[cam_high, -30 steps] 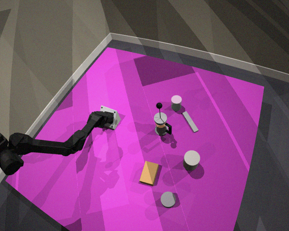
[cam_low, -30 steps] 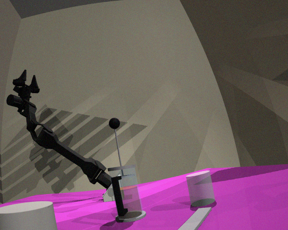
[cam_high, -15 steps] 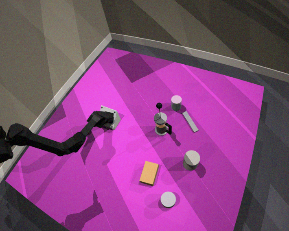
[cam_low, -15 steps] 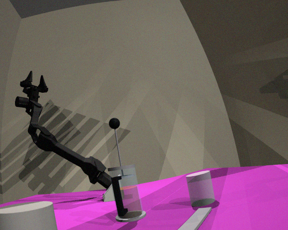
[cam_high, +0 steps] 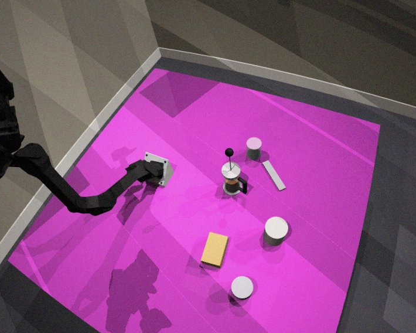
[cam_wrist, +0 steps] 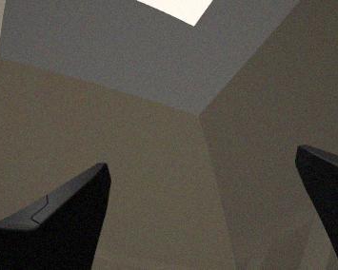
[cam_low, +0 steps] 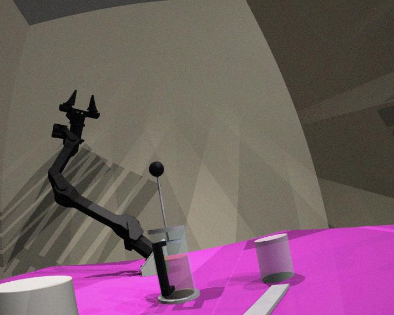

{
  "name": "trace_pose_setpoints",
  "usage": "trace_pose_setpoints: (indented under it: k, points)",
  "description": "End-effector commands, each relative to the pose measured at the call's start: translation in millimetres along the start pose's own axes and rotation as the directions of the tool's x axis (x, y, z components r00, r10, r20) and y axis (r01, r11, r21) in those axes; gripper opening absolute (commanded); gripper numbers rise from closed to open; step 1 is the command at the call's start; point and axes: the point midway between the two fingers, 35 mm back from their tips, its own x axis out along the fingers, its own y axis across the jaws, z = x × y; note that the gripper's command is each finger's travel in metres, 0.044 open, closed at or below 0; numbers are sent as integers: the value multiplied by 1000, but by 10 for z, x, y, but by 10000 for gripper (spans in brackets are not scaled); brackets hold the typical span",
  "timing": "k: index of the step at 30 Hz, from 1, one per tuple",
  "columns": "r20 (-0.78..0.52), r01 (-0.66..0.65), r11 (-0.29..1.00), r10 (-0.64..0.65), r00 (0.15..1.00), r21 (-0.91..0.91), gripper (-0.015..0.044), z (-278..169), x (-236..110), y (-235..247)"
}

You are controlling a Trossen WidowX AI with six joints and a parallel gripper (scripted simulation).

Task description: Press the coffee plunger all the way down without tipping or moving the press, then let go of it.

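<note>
The fingers (cam_low: 79,101) stand spread wide, gripping nothing, high above the coffee press (cam_low: 172,262); no writing readable.

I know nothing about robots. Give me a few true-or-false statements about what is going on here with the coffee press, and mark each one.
1. The black robot hand points upward, far from the glass coffee press. True.
2. The hand grips the black ball knob of the plunger. False: it is open and holds nothing.
3. The plunger is fully pressed down. False: its thin rod stands tall above the lid.
4. The coffee press stands upright on the magenta table top. True.
5. A flat yellow block leans on the press. False: it lies apart from it.
</note>
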Motion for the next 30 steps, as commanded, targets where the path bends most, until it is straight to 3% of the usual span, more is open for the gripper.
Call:
trace_pose_setpoints:
  k: [1, 8, 15, 22, 30]
  points:
    - [-106, 20, 998, -27, 994, -62, 440, -472, 219, 171]
    - [-307, 38, 987, -85, 948, -159, 440, -1455, 537, 349]
    - [-535, 85, 966, -209, 819, -246, 440, -2632, 661, 215]
    - [-715, 151, 930, -355, 603, -335, 440, -3762, 476, -154]
    - [-819, 231, 859, -508, 266, -457, 440, -4840, -128, -742]
